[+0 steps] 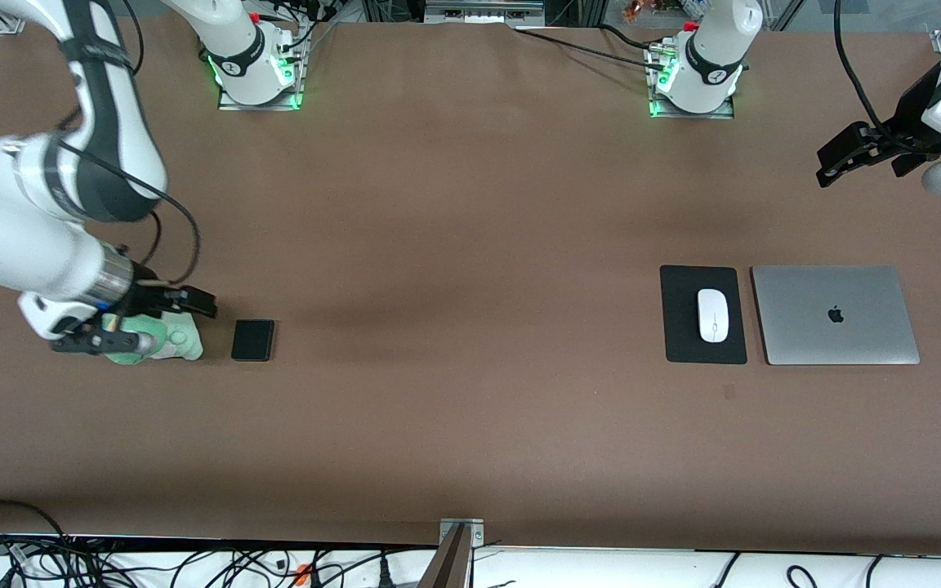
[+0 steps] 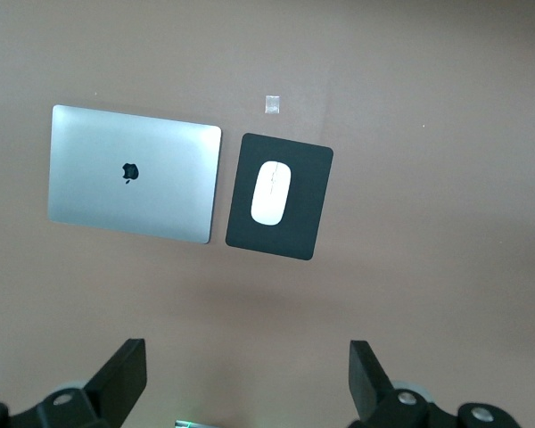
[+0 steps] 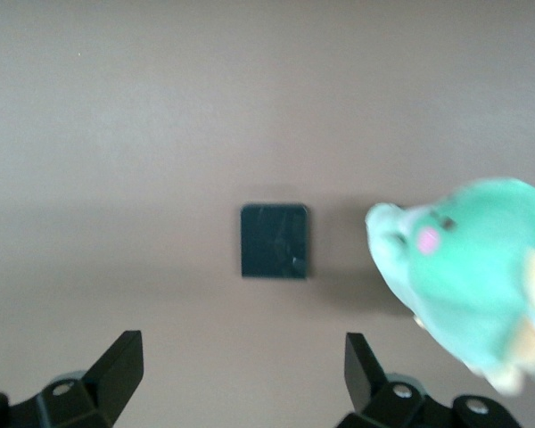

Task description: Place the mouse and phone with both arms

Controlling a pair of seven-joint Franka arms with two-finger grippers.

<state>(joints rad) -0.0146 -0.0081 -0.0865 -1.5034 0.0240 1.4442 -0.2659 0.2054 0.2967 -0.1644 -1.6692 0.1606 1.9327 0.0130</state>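
Observation:
The white mouse (image 1: 713,315) lies on a black mouse pad (image 1: 683,339) toward the left arm's end of the table. It also shows in the left wrist view (image 2: 271,192). The black phone (image 1: 252,340) lies flat on the table toward the right arm's end, and shows in the right wrist view (image 3: 275,241). My right gripper (image 1: 189,304) is open and empty, raised well over a green plush toy (image 1: 168,341) beside the phone; in its own view (image 3: 241,352) it holds nothing. My left gripper (image 1: 834,159) is open and empty, raised over bare table at the left arm's end (image 2: 245,357).
A closed silver laptop (image 1: 836,314) lies beside the mouse pad (image 2: 319,174), toward the left arm's end, and shows in the left wrist view (image 2: 134,174). The green plush toy (image 3: 464,276) sits close to the phone. A small mark (image 1: 729,392) is on the table nearer the front camera than the pad.

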